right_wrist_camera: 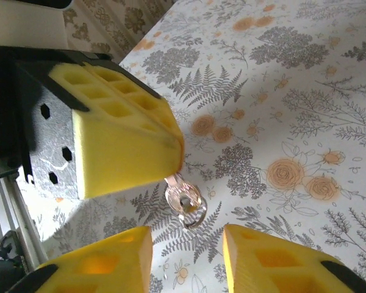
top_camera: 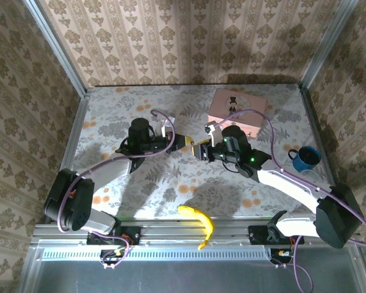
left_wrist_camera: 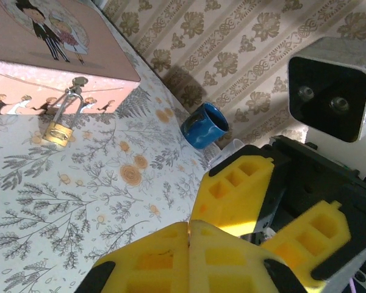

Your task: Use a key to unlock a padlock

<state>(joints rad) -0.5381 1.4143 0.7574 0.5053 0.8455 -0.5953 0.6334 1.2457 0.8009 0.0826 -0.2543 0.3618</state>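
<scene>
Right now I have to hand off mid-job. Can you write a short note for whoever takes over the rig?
Left gripper: shut on the key, whose ringed head sticks out past the fingertips.
Right gripper: open, close to the key's head.
Padlock: hanging on the front of the pink tin, shackle closed.
Done: key is in hand, off the table.
Left: bring the key to the padlock, insert, turn.
</scene>
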